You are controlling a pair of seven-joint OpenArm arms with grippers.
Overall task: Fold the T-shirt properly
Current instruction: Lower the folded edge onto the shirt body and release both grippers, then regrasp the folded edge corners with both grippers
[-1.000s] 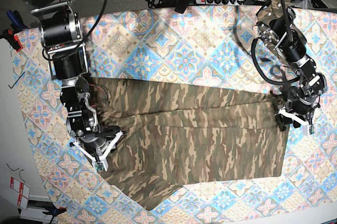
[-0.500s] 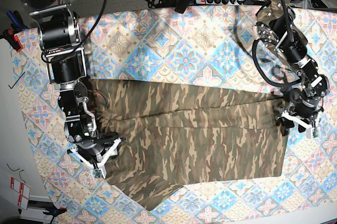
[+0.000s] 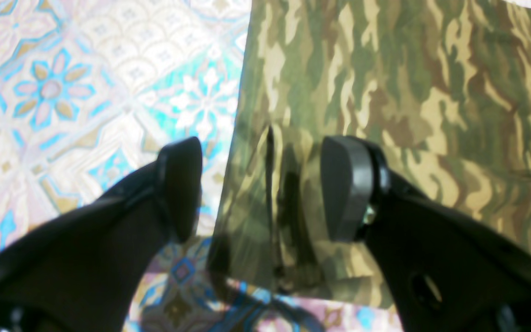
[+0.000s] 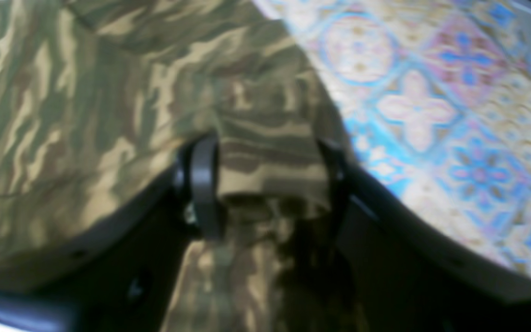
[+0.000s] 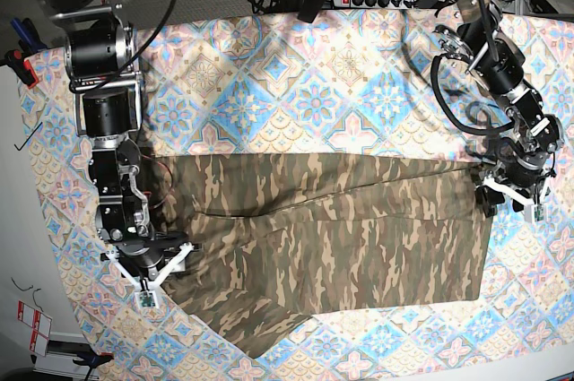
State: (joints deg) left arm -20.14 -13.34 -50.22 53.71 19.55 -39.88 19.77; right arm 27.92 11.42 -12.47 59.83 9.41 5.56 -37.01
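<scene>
Left gripper (image 3: pixel 261 189) spread wide, pointing down over the T-shirt (image 3: pixel 385 92) corner: one black finger (image 3: pixel 180 184) above the tablecloth (image 3: pixel 85 92), the other over camouflage cloth, the shirt's straight edge running between them, nothing pinched. Seen from the base view at the shirt's far end (image 5: pixel 511 191), wrist bent downward, forearm angled up toward the table's rear edge, cables looped beside it.

Right gripper (image 4: pixel 265 184) partly open, with a bunched fold of camouflage fabric filling the gap between both fingers; grip on it looks to be opening, though blurred. Patterned cloth just beyond the fold to one side, more shirt spreading away on the other. From the base view (image 5: pixel 148 266), low at the opposite end of the shirt, arm hanging nearly straight down from its large motor joints.

Between both grippers, T-shirt (image 5: pixel 323 238) laid out long and flat, a lower flap trailing toward the near table edge.
</scene>
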